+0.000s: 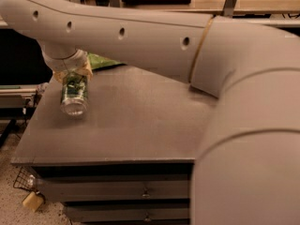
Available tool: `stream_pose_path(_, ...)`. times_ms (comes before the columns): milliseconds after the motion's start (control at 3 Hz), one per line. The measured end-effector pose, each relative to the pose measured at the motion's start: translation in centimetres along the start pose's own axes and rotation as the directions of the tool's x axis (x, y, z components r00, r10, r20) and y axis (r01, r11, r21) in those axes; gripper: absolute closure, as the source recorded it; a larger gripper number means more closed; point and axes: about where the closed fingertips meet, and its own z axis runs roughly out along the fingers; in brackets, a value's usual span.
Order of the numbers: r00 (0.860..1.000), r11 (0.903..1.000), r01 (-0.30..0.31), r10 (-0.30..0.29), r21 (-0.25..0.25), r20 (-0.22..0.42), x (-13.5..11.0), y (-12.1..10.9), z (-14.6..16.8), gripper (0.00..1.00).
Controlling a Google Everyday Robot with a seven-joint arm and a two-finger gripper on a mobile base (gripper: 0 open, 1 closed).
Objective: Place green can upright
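Observation:
The green can (74, 95) has a green and white print and hangs tilted over the left part of the dark table (140, 125). Its silver end points down and toward the camera. My gripper (71, 75) reaches down from the wrist at the upper left and is shut on the can's upper part. Pale fingertips (87, 72) show on either side of the can. The can looks held just above the table top; whether its lower rim touches the surface I cannot tell. My large arm spans the top and right of the view.
A flat green pouch (105, 60) lies on the table behind the can, partly hidden by the arm. The table's left edge is close to the can. Drawers (145, 191) sit below the front edge. A shelf runs along the back.

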Motion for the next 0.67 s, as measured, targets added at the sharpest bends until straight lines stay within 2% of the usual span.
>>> stream_pose_path(333,0.993,0.9954,0.063,-0.055,-0.072,0.101,-1.1,-0.9,-3.3,1.00)
stream_pose_path(667,0.969,0.9709,0.162,-0.123,-0.176,0.213,-0.1,-3.4,-6.2,1.00)
